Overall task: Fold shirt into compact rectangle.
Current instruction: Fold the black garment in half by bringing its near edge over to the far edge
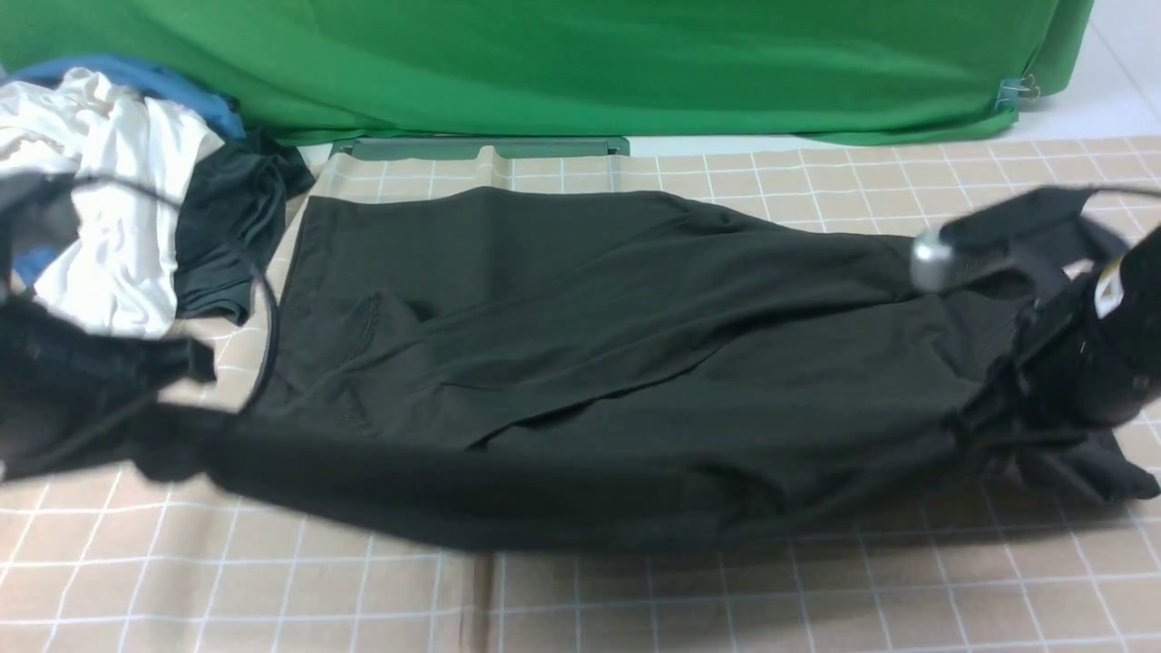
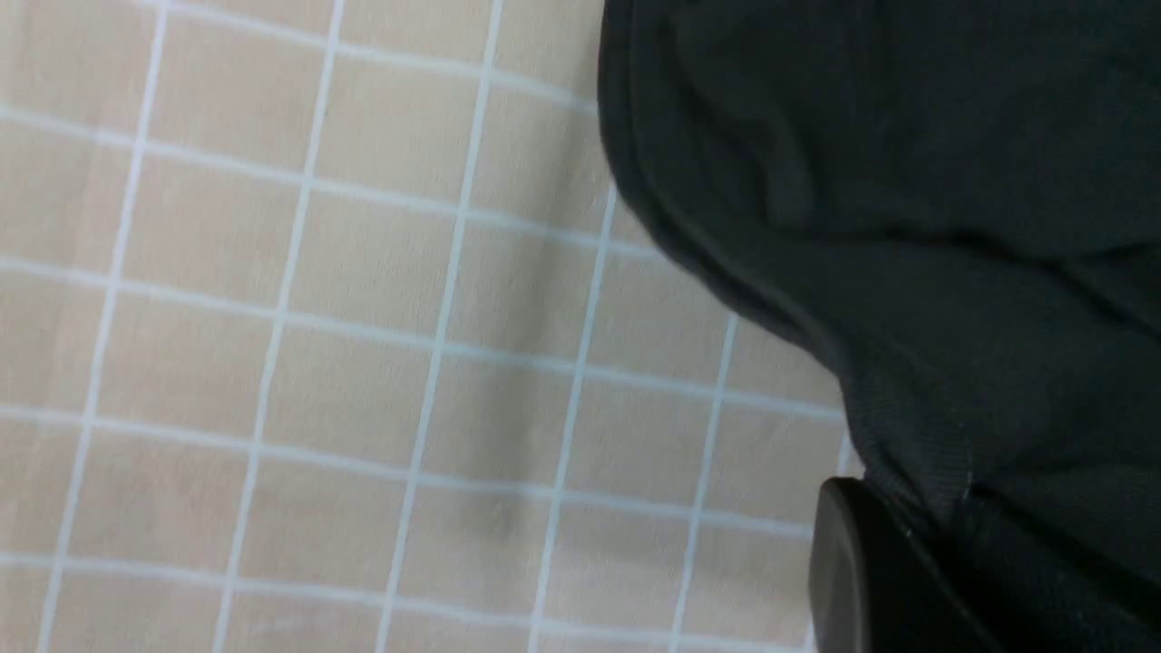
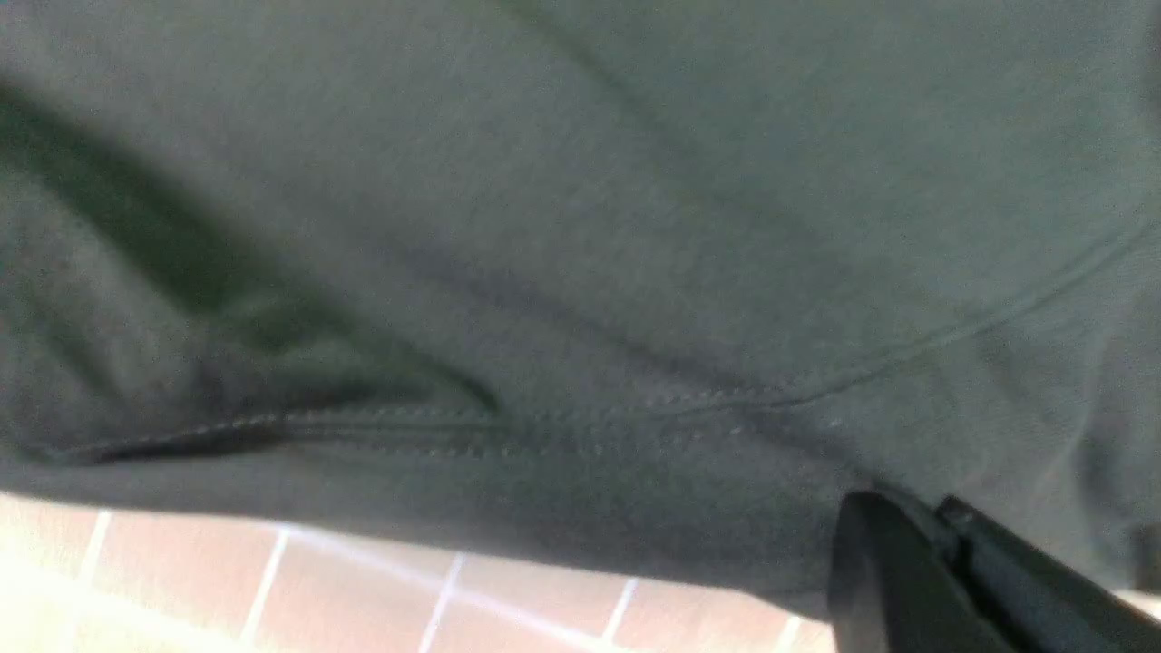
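Tablecloth (image 1: 580, 599), beige with a white grid, is spread under the work; a raised crease is seen at its far edge and another line at the near side. Beyond it, a green drape (image 1: 580, 63) is hung across most of the background, with a metal clip (image 1: 1018, 92) fixed near its right end. A dark green flat case (image 1: 481, 148) is partly covered at the far edge. At far left, a white garment (image 1: 118, 190), a blue garment (image 1: 136, 76) and a dark garment (image 1: 238, 213) are heaped together, the dark one placed just beside the shirt (image 1: 580, 317). The shirt, black and creased diagonally, is laid across the middle, reached nearly from the heap to the right side of the front view. Its near edge is lifted and slung between the two arms, sagging at centre, a shadow cast beneath. By the left gripper (image 2: 916, 512), fingers pressed together, a bunched edge of the shirt is pinched. By the right gripper (image 3: 939, 521), also closed, fabric is pinched near a stitched seam. A broad strip of grid is shown on the near side of the slung edge; a narrower one is shown beyond the shirt, widening toward far right. Both arms are blurred in the front view.
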Available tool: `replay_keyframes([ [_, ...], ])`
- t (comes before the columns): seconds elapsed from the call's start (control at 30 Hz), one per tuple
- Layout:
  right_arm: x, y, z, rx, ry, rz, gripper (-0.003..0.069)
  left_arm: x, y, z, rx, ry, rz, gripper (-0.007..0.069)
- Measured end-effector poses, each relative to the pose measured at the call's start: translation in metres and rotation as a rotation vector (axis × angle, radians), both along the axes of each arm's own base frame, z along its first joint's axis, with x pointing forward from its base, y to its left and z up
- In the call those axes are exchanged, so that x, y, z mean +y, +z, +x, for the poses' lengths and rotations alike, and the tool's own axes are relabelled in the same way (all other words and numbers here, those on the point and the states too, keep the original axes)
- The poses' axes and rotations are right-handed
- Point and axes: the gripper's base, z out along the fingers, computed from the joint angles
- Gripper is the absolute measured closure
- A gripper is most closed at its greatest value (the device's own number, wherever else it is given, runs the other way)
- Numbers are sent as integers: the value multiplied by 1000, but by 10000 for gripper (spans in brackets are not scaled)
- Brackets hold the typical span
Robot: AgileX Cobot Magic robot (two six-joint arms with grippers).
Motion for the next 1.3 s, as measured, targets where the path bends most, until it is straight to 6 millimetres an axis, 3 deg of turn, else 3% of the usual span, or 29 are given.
replay_keyframes([
  [0.23,-12,18,48,-56,-42,-1,615,-6,7,68,-43,9,-5,590],
  [0.27,-13,19,61,-64,-43,-3,615,-7,8,85,-51,10,-6,590],
  [0.3,-12,21,64,-71,-44,-1,615,-8,8,88,-54,10,-6,590],
  [0.33,-11,19,79,-65,-36,-8,615,-9,8,109,-67,12,-7,590],
  [0.5,-6,11,131,-67,-30,-16,615,-4,1,167,-84,41,-12,590],
  [0.53,-6,4,156,-66,-40,-16,615,4,-6,191,-75,68,-17,590],
  [0.7,-4,-14,201,-85,-51,-14,615,17,-25,234,-63,106,-38,590],
  [0.87,0,-36,228,-88,-52,-13,615,16,-48,260,-51,108,-49,590],
  [1.1,1,-57,244,-128,-55,-6,605,17,-76,281,-90,115,-47,587],
  [1.2,0,-56,249,-173,-57,0,548,18,-79,285,-117,120,-45,572],
  [1.3,0,-54,250,-191,-56,-2,440,26,-75,287,-149,132,-34,514],
])
